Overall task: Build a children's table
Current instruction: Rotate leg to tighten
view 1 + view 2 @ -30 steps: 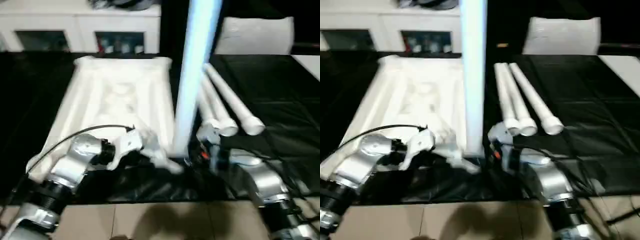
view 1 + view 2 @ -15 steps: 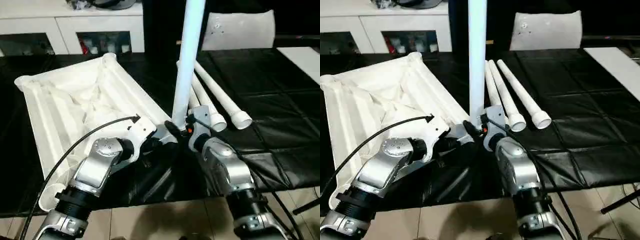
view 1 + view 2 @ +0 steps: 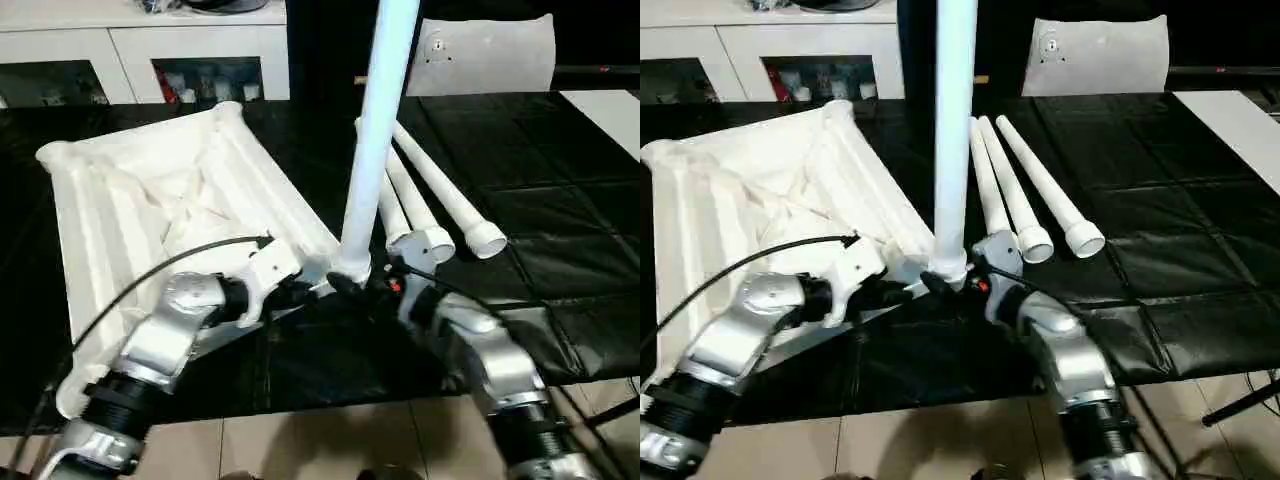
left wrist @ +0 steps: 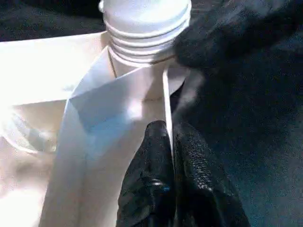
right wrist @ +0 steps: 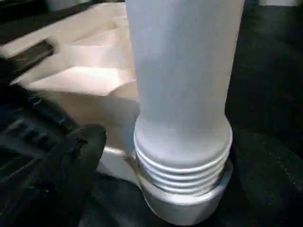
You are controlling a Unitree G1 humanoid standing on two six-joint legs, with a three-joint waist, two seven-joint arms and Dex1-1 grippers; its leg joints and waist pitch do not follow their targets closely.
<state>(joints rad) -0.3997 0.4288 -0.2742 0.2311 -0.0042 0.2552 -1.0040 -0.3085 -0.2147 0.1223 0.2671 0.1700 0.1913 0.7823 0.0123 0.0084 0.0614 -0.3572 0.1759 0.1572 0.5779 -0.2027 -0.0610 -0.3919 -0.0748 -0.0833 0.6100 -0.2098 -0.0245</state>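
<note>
- The left gripper (image 4: 170, 142) is pinching a thin rib of the tabletop (image 3: 150, 190), lying centre-left.
- The right gripper (image 3: 385, 285) is standing spread, holding nothing.
- The upright leg (image 3: 375, 130), threads still showing at its socket (image 5: 184, 198), may be tipping if unsupported.

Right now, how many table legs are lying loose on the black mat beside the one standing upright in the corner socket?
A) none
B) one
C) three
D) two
C: three loose legs lie side by side on the black mat, to the right of the upright leg standing in a corner socket of the overturned table top.
</note>
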